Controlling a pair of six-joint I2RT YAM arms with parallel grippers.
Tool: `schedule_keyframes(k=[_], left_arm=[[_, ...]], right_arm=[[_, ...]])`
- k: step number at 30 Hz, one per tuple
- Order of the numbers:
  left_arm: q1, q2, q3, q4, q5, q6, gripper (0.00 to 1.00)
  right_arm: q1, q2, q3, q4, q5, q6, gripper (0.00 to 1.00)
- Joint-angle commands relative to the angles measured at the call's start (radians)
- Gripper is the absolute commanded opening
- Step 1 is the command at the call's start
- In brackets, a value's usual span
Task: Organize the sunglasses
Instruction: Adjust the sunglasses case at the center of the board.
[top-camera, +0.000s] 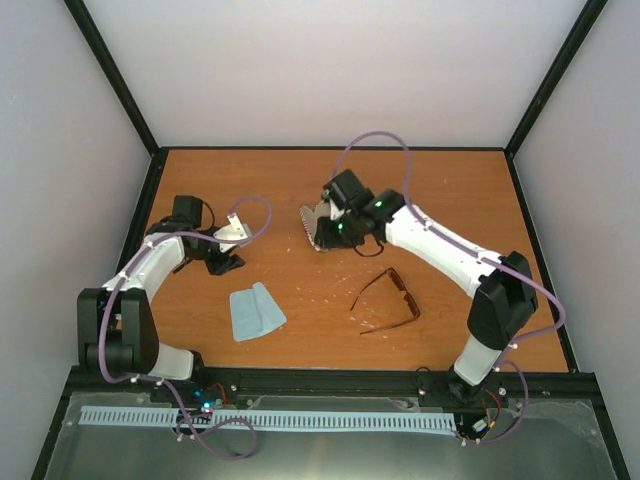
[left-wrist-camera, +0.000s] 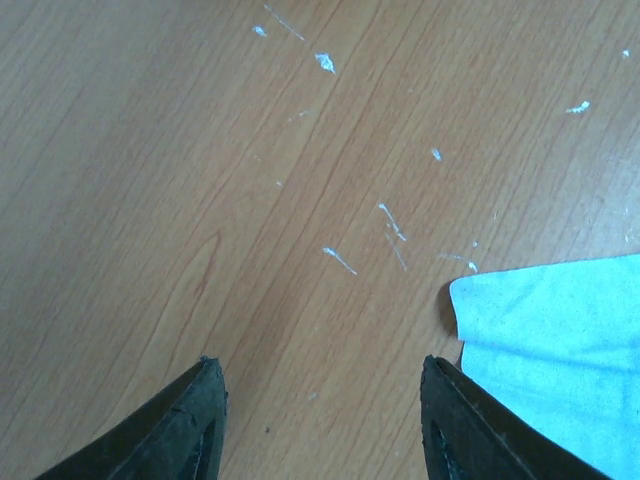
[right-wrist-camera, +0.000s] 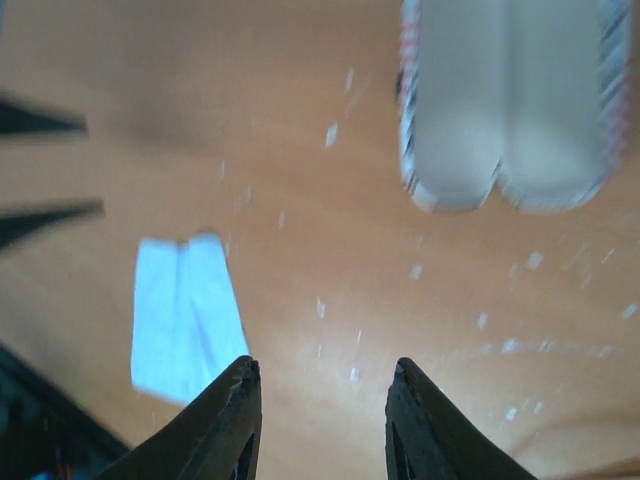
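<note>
- The sunglasses (top-camera: 404, 294) lay loose on the bench (top-camera: 450, 190), beside the right forearm, with their temple arms spread. Neither hand touched them, so no part of tidying them showed as done.
- The case (right-wrist-camera: 510, 100) sat near the middle of the bench, well apart from the sunglasses. It seemed to lie open with two pale halves facing up, and nothing could be seen inside it.
- The cloth (left-wrist-camera: 560, 350) lay flat near the left arm, apart from both the case and the sunglasses.
- The right hand (right-wrist-camera: 322, 365) hung near the case, its fingers a modest way apart with nothing between them.
- The left hand (left-wrist-camera: 320, 365) hovered over bare wood just beside a corner of the cloth, fingers fairly wide and holding nothing.
- By my reading, nearly everything was left to do: lift the sunglasses, probably fold their arms, and lay them in the case.
- The sunglasses had a thin reddish-brown frame, dark lenses and long slim arms, and were likely light and awkward to pinch.
- The case was tan and oblong with rounded ends, a red-and-white striped rim and a pale lining. It was blurred in the wrist view.
- The cloth was light blue, soft and roughly square, with a crease down its middle.
- The bench was smooth orange-brown wood grain, flecked with small white marks.
</note>
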Motion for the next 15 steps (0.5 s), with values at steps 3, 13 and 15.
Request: schedule_keyframes(k=[3, 13, 15], left_arm=[[0.022, 0.037, 0.056, -0.061, 0.045, 0.103, 0.55], [0.022, 0.065, 0.099, -0.054, 0.046, 0.051, 0.55], [0.022, 0.061, 0.093, -0.053, 0.046, 0.047, 0.55]], right_arm=[[0.039, 0.003, -0.172, -0.060, -0.043, 0.099, 0.31], [-0.030, 0.258, -0.098, 0.020, 0.076, 0.132, 0.17], [-0.047, 0.294, -0.081, 0.027, 0.074, 0.120, 0.17]])
